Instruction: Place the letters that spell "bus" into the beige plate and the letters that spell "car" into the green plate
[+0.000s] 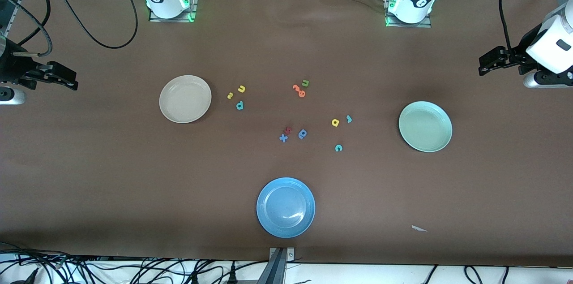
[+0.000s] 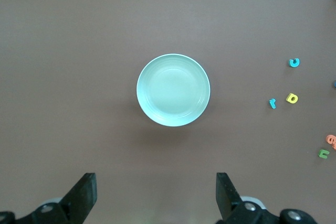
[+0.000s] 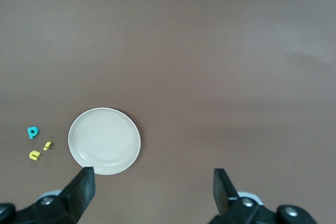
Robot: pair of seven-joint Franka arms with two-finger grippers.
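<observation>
Nothing sorted yet, both plates empty. Left hand [image 2: 155, 195] spread wide, hanging high above surface near green plate [image 1: 425, 126]. Right hand [image 3: 152, 192] likewise wide open, empty, near beige plate [image 1: 185, 98].

Teal b [image 1: 240, 105], yellow u [image 1: 241, 89], yellow s [image 1: 230, 95] clustered just beside beige plate. Teal c [image 1: 338, 148], yellow a [image 1: 335, 122], teal r [image 1: 349, 118] lie between table centre and green plate.

Next, likely: one hand drops onto nearest letter; tiny targets, precise pinch needed.

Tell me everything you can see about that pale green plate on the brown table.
The green plate is a round, plain, pale mint dish with a shallow raised rim and a smooth, slightly glossy surface that looks like ceramic or hard plastic. It lies flat and upright on the brown table toward the left arm's end, with nothing in it and nothing touching it. The nearest foam letters, a teal r, a yellow a and a teal c, lie apart from it toward the table's middle.
</observation>
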